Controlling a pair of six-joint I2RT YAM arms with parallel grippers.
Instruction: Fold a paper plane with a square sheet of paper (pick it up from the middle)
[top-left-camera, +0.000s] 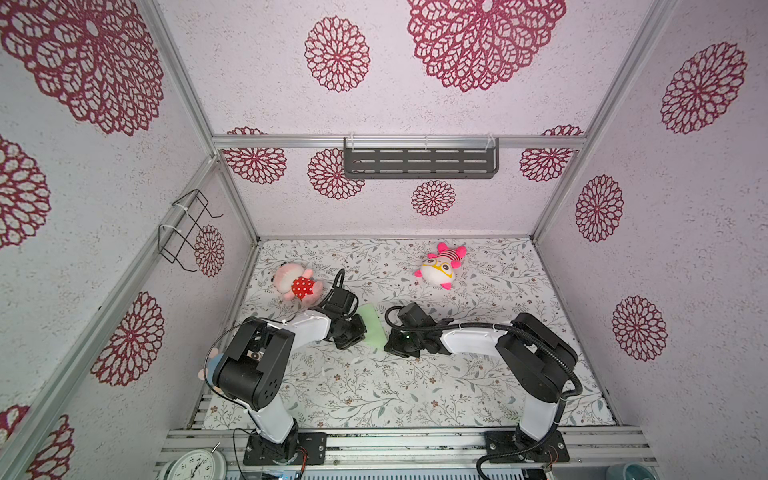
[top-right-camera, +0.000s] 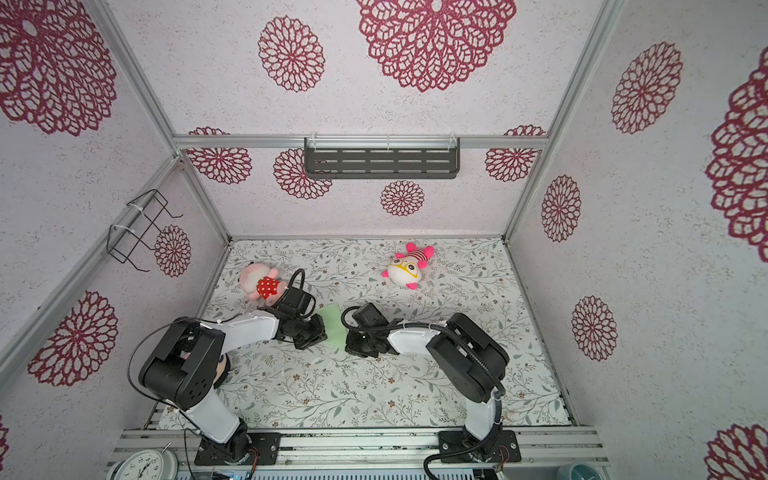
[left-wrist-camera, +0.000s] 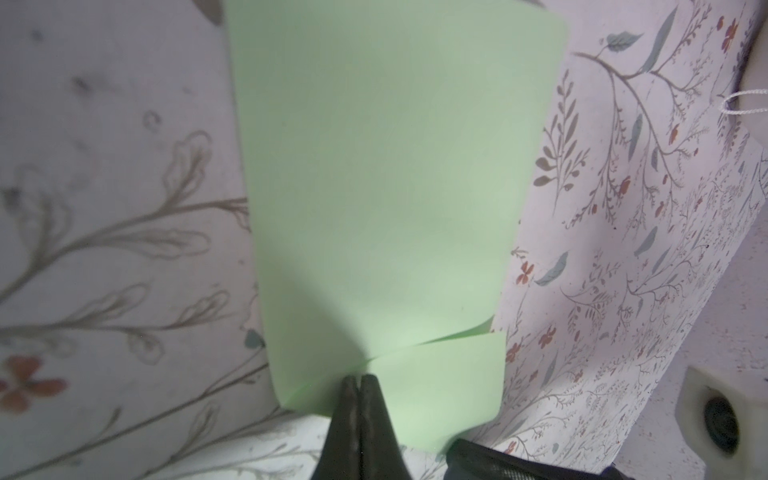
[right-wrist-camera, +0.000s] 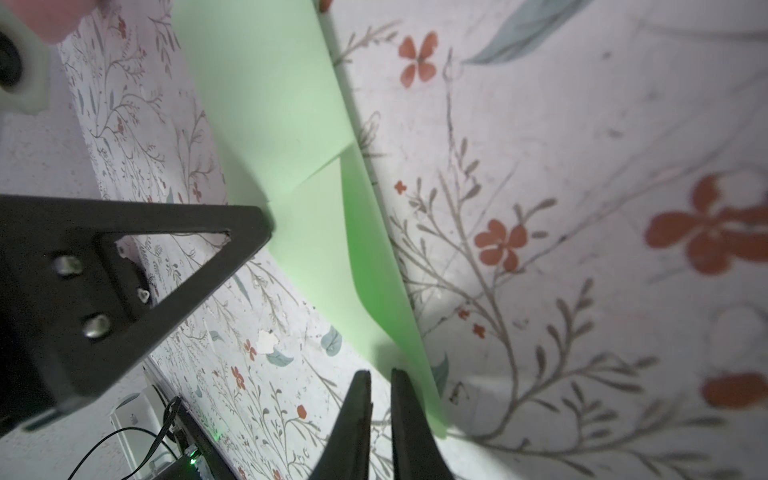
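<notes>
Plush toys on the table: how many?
2: pink plush toy far left, white plush toy far right. A pinkish thing hidden behind the left arm may be another.

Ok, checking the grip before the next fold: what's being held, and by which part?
The left gripper presses the green paper down near its edge, beside the folded flap's seam. The right gripper holds nothing.

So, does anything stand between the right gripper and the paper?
Nothing visible. In the right wrist view the right gripper, its jaws slightly apart and empty, sits right beside one edge of the paper. The left gripper is shut and presses on the paper from the opposite side.
</notes>
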